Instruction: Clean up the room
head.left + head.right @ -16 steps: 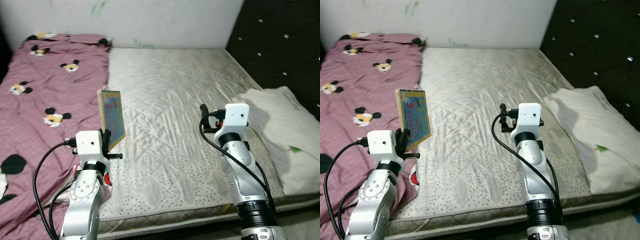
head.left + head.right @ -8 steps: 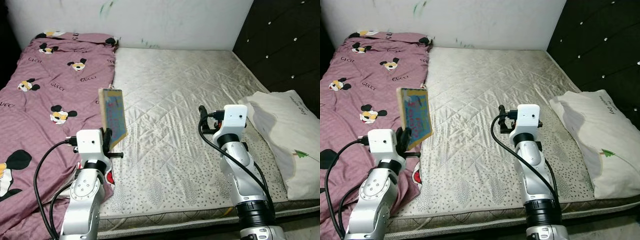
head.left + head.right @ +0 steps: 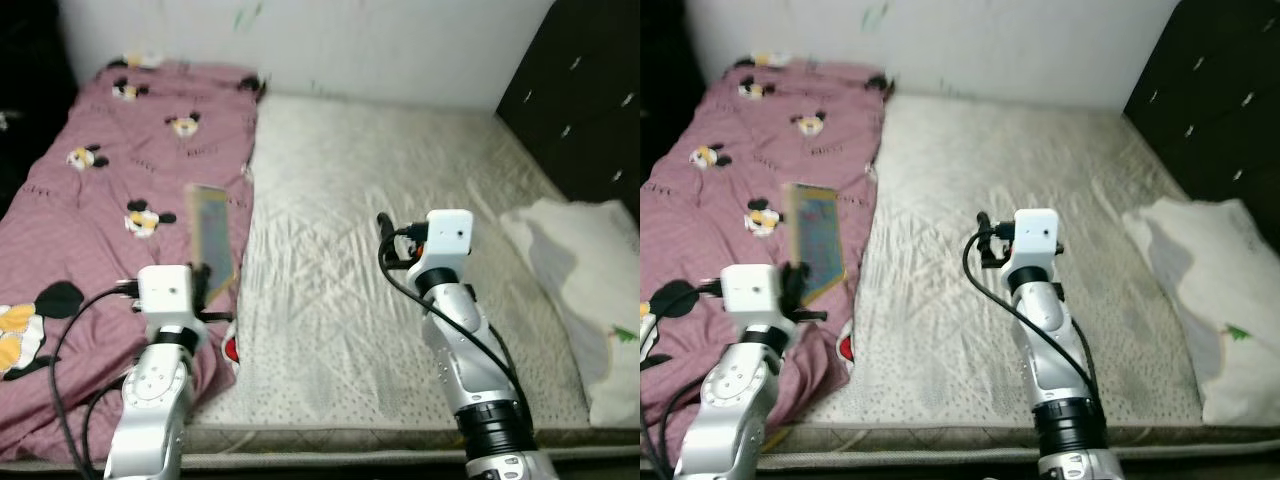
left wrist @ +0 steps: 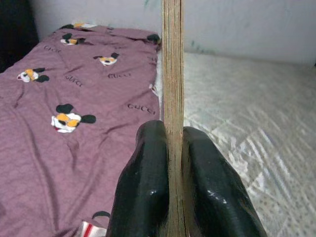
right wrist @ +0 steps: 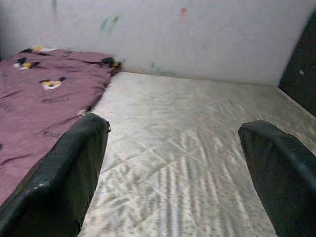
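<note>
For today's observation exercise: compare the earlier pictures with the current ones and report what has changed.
Mainly the camera: the whole view swung, so the pillow sits nearer the right edge. The left end effector remains clamped on the upright book; the right end effector stays open over the mattress. The blanket and pillow lie as before.

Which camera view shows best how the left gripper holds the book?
The left wrist view: both black fingers press the book edge-on between them, upright. The eye views show the left gripper low on the blurred book cover above the purple blanket, with the grip itself hidden. The right wrist view shows the bare mattress.
</note>
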